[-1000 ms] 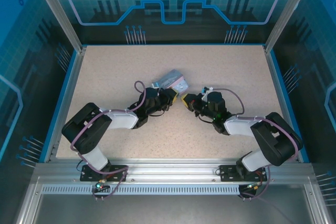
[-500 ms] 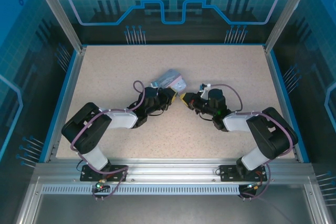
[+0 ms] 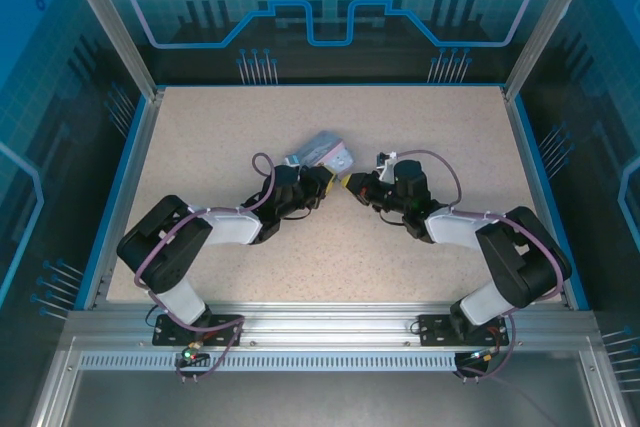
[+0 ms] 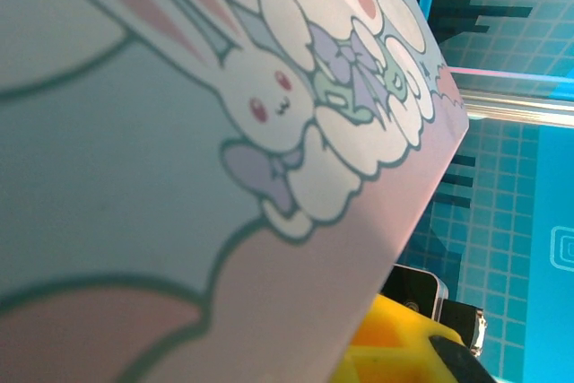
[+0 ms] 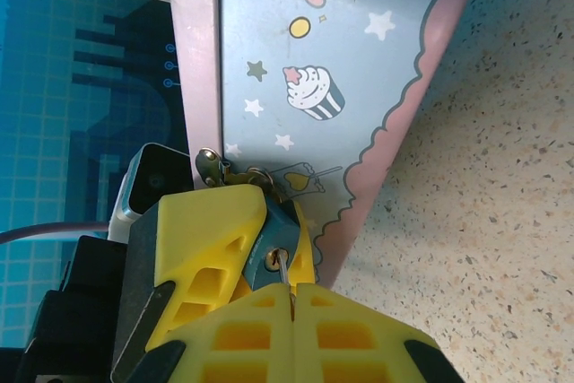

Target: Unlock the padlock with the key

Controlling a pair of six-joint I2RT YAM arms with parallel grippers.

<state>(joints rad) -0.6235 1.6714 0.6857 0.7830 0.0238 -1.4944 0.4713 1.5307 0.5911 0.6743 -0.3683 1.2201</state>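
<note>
Dark metal, the padlock point(image 5: 279, 238) hangs from a brass hasp point(image 5: 213, 168) at the edge of the pale blue cartoon tin point(image 5: 359, 60). The thin silver key point(image 5: 283, 268) has its tip at the keyhole. Your right gripper point(image 5: 292, 298) has its yellow fingers pressed together on the key's shaft. Your left gripper point(image 3: 322, 183) pinches the padlock body between its own yellow fingers. All of this sits mid-table, between your two arms, over the speckled table point(image 5: 484, 221).
</note>
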